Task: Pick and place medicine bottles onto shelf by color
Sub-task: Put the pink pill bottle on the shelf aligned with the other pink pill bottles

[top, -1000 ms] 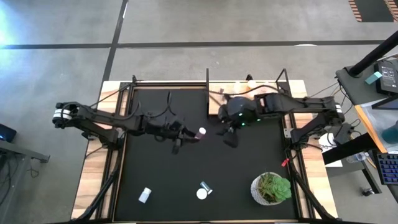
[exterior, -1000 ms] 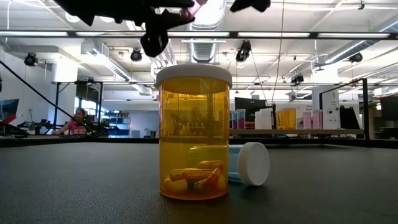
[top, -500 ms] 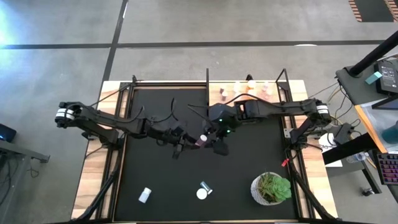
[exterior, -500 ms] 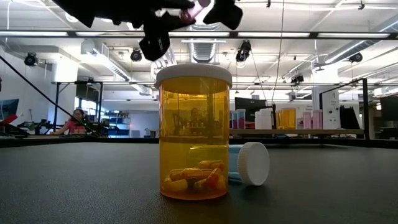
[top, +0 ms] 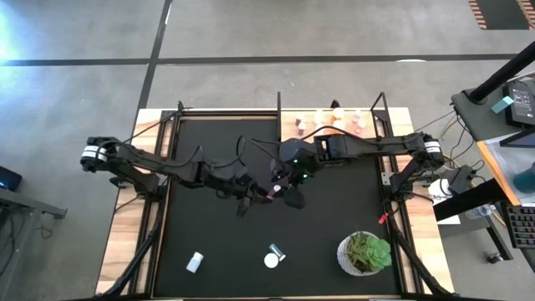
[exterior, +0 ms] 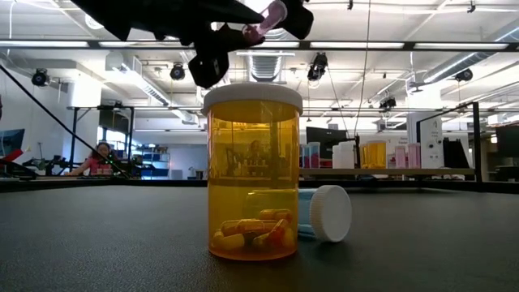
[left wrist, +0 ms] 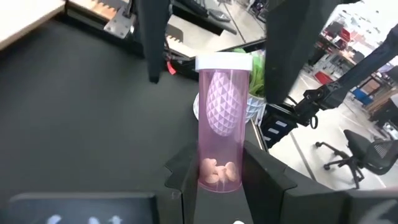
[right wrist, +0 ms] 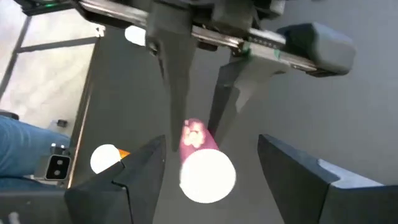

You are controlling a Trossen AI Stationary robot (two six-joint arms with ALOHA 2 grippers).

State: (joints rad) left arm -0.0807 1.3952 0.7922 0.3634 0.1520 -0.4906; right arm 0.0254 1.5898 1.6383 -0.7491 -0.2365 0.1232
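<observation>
My left gripper (top: pixel 259 193) is shut on a pink bottle (left wrist: pixel 220 124) with a white cap, held above the middle of the black mat (top: pixel 201 226). My right gripper (right wrist: pixel 211 142) is open, and its two fingers stand on either side of the bottle's cap (right wrist: pixel 208 177) without touching it. The wooden shelf (top: pixel 393 117) lies along the table's far edge, and several bottles (top: pixel 337 118) stand on it. An orange bottle (exterior: pixel 251 174) stands upright on the mat. A white-capped bottle (exterior: pixel 327 214) lies on its side behind it. My left gripper pinches the pink bottle's bottom end (left wrist: pixel 219 177) between its two fingers (left wrist: pixel 186 180). The fingers come level from the table's left and lie along the bottle. The bottle sticks out beyond the fingertips, cap toward the right arm, and is lifted clear of the mat.
A green potted plant (top: pixel 364 252) stands at the mat's near right. A white bottle (top: pixel 195 262) and another bottle (top: pixel 273 256) lie near the mat's near edge. Black upright posts (top: pixel 278 113) rise from the shelf. A person (exterior: pixel 101 158) sits in the room behind.
My right gripper has come from near the shelf toward the table's left and near side, and its open fingers now stand around the pink bottle's cap. My left gripper has carried the bottle a little toward the near edge.
</observation>
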